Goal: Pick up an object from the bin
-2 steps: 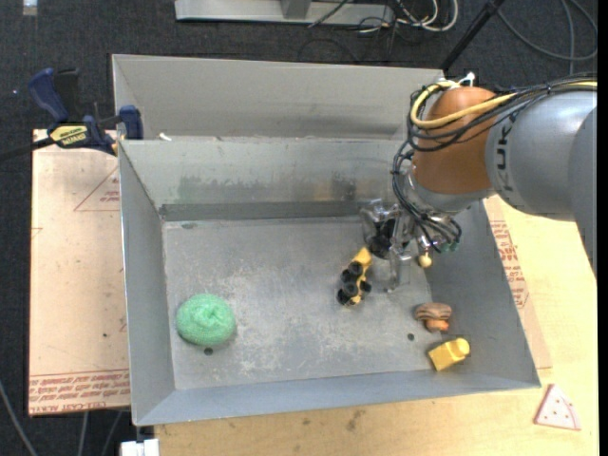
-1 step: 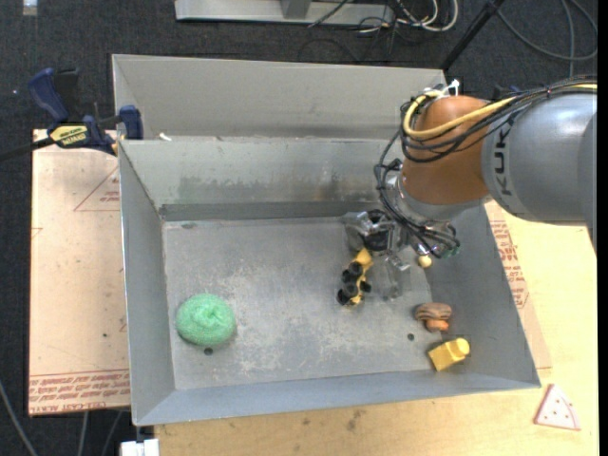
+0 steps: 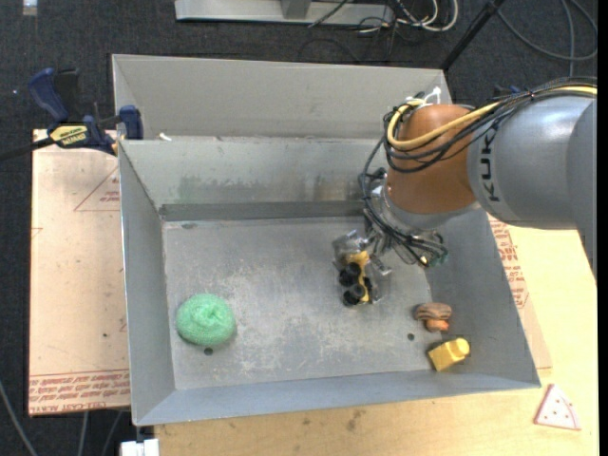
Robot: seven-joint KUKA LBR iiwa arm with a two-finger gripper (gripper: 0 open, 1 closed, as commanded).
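In the camera view, your gripper (image 3: 354, 288) hangs low mid-bin (image 3: 142, 255); open or closed, you cannot tell. A brown lump (image 3: 433, 315) and a yellow block (image 3: 448, 352) lie loose at its four o'clock, probably the easiest picks. A green ball (image 3: 205, 319) sits well apart at eight.

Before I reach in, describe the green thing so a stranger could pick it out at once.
Start at the grey metal bin and go to its floor's lower-left corner, far from the pincer. There lies a round, fuzzy green puff, alone; the small yellow block and brownish lump sit together at the lower right.
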